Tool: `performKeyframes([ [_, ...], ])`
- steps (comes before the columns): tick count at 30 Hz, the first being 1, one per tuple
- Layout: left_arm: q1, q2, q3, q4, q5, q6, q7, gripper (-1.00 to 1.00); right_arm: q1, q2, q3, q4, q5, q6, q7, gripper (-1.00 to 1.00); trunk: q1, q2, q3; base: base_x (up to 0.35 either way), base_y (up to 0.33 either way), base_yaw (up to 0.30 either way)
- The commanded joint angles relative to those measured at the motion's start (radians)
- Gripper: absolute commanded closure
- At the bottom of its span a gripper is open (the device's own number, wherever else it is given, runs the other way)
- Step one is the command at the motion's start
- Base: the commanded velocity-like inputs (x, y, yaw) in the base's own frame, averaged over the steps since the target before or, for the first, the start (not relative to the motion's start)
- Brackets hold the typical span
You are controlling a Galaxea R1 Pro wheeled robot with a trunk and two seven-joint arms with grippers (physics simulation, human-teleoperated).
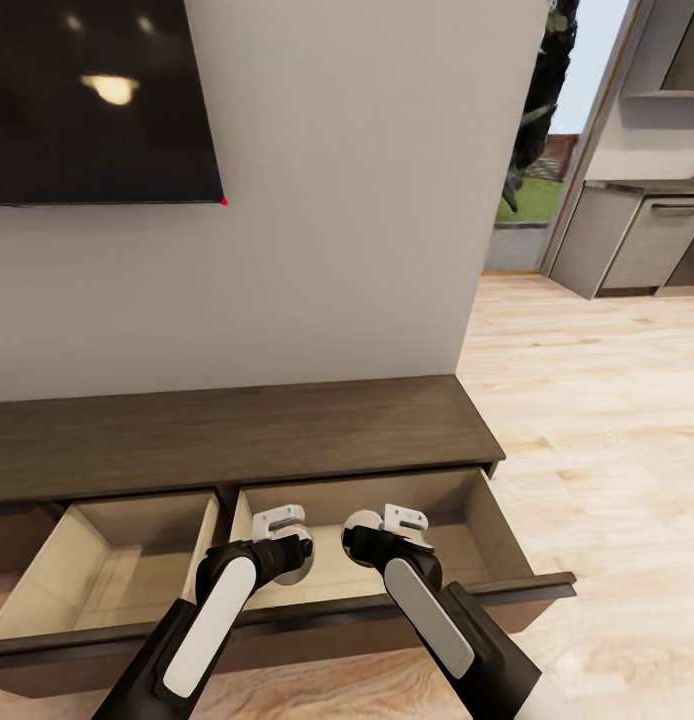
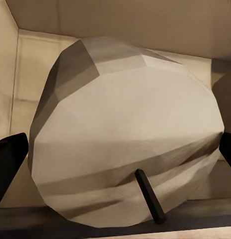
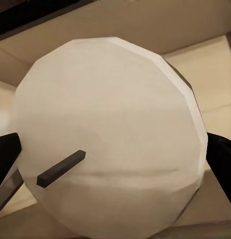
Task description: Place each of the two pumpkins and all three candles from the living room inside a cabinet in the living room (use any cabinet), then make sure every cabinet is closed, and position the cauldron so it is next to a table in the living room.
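The cabinet (image 1: 237, 435) is a long, low dark-brown unit against the wall, with two drawers pulled out showing pale beige insides. Both grippers hang over the right drawer (image 1: 487, 525). My left gripper (image 1: 292, 560) is shut on a white faceted candle (image 2: 120, 129) with a short dark wick (image 2: 150, 196); its dark fingers (image 2: 8, 162) press the candle's sides. Beside it, my right gripper (image 1: 362, 535) is shut on another white round candle (image 3: 110, 129), whose wick (image 3: 60, 168) points toward the camera. The left drawer (image 1: 107, 560) looks empty. Pumpkins, cauldron and table are out of view.
A black TV (image 1: 97, 100) hangs on the grey wall above the cabinet. Pale wood floor (image 1: 607, 450) stretches to the right toward grey kitchen cupboards (image 1: 637, 240) and a glazed opening (image 1: 532, 150). The open drawer fronts (image 1: 547, 590) jut out toward me.
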Motion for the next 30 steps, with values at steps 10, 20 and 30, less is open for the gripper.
performKeyframes([
  [10, -0.001, 0.0, 0.0, -0.001, 0.011, 0.001, 0.011, 1.0, -0.001, 0.0, 0.001, 0.002, -0.007, 0.003, -0.009, 1.0, 0.0, 0.0, -0.001, 0.081, 0.0, 0.0],
  [20, -0.001, 0.0, -0.001, -0.001, 0.011, 0.001, 0.011, 1.0, -0.002, 0.0, 0.0, 0.051, -0.013, 0.006, -0.013, 1.0, 0.004, -0.007, -0.004, 0.03, 0.0, 0.0],
  [30, -0.003, -0.001, 0.002, 0.011, 0.017, 0.011, 0.012, 1.0, -0.002, 0.0, 0.0, 0.062, -0.012, 0.006, -0.013, 1.0, 0.042, -0.077, -0.035, 0.0, 0.0, 0.0],
])
